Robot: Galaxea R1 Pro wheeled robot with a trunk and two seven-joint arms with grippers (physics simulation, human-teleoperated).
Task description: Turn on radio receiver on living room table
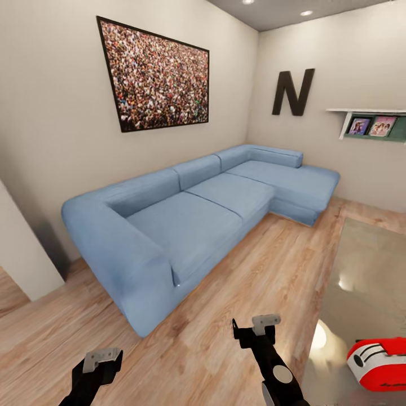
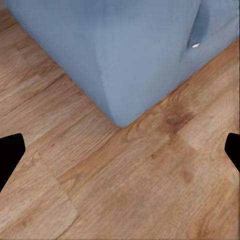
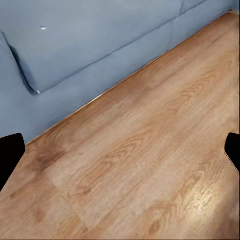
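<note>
The red radio receiver, with white trim, lies at the near end of the glossy grey table, at the lower right of the head view. Its right side is cut off by the picture's edge and its dial is not visible. My right gripper hangs open over the wood floor, to the left of the table and apart from the radio. My left gripper is open too, farther left, near the sofa's corner. In the wrist views each gripper has its fingertips wide apart over bare planks.
A blue sectional sofa runs along the left wall and turns at the far corner. Above it hang a large crowd picture and a dark "N". A shelf with photos is at the right. A white wall corner juts in at left.
</note>
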